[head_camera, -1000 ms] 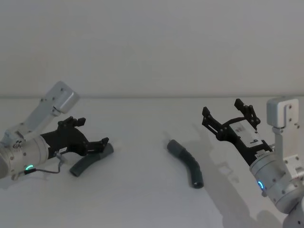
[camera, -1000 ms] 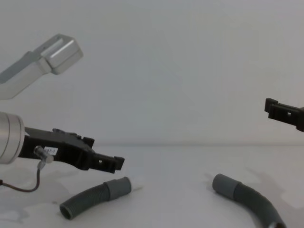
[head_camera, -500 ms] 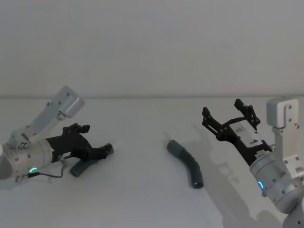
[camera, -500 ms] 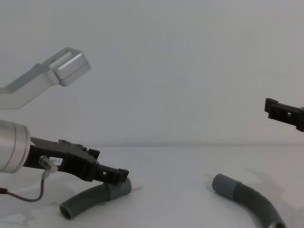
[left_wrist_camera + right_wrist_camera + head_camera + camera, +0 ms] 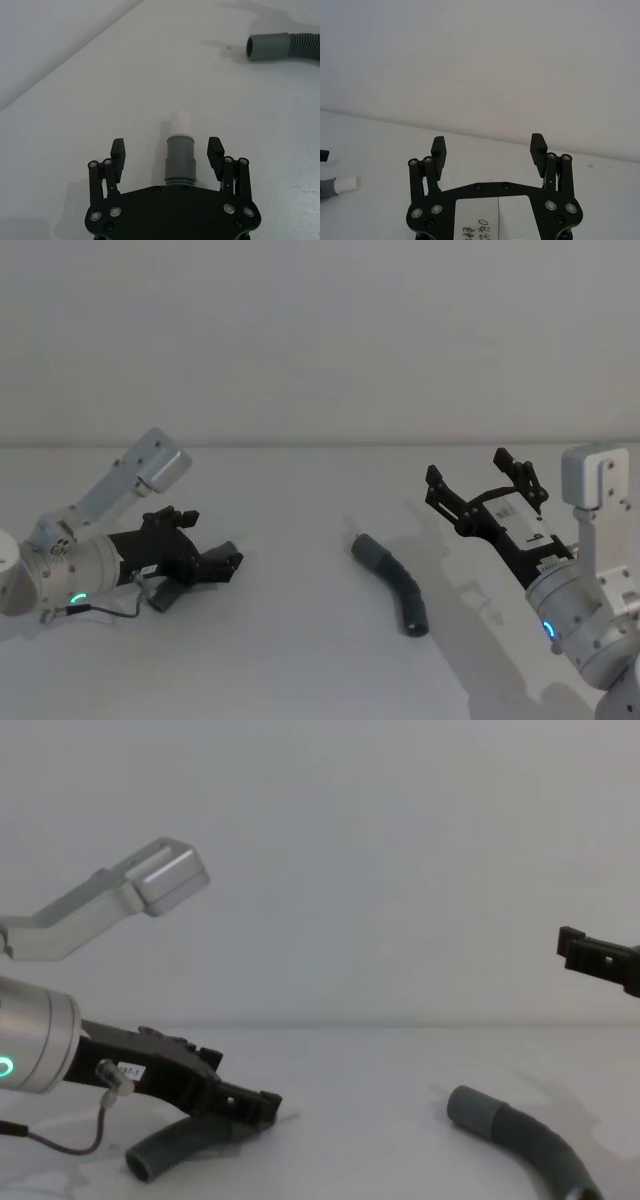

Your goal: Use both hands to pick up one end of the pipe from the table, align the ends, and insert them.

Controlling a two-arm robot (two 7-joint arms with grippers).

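The short corrugated pipe (image 5: 163, 596) lies on the white table (image 5: 300, 660) at the left. My left gripper (image 5: 228, 565) is low over it, open, with its fingers (image 5: 118, 149) on either side of the smooth grey collar (image 5: 180, 160), apart from it. The white spigot tip (image 5: 180, 121) pokes out past the fingertips. The longer curved pipe (image 5: 396, 582) lies at mid-table, its socket cuff (image 5: 266, 47) facing the left gripper. My right gripper (image 5: 468, 468) hangs open and empty above the table at the right, well clear of the longer pipe (image 5: 515, 1135).
The left arm's silver link (image 5: 120, 900) rises above the gripper. A thin cable (image 5: 60, 1140) loops from the left gripper back to the arm. A plain wall stands behind the table's far edge (image 5: 320, 446).
My left gripper has dropped lower and slid forward along the short pipe, so its open fingers now straddle the collar. The right gripper and the longer pipe have not moved.
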